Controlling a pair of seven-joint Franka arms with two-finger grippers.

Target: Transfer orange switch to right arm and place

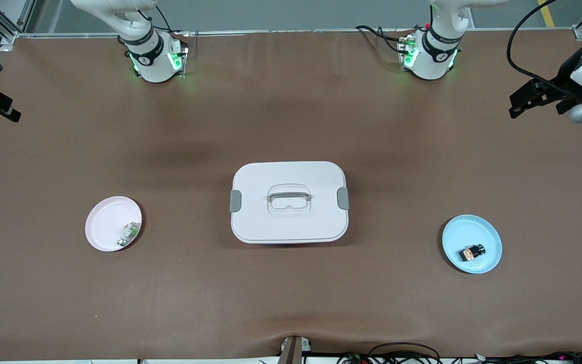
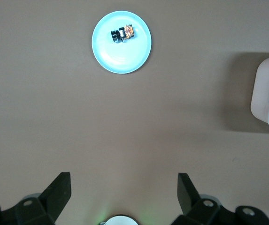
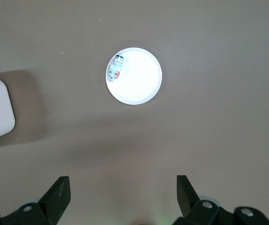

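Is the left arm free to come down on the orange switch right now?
Probably yes. The orange switch lies uncovered on the blue plate, the left gripper is open above bare table, and nothing stands between them.

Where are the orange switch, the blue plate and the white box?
orange switch [image 1: 472, 252]: front view, its copper centre.
blue plate [image 1: 490, 235]: front view, bare rim.
white box [image 1: 316, 174]: front view, bare lid surface.

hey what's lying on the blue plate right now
The orange switch lies alone on the blue plate, off centre, with no pincer near it. Its underside, against the plate, is hidden. The white-and-green part is on the pink plate instead.
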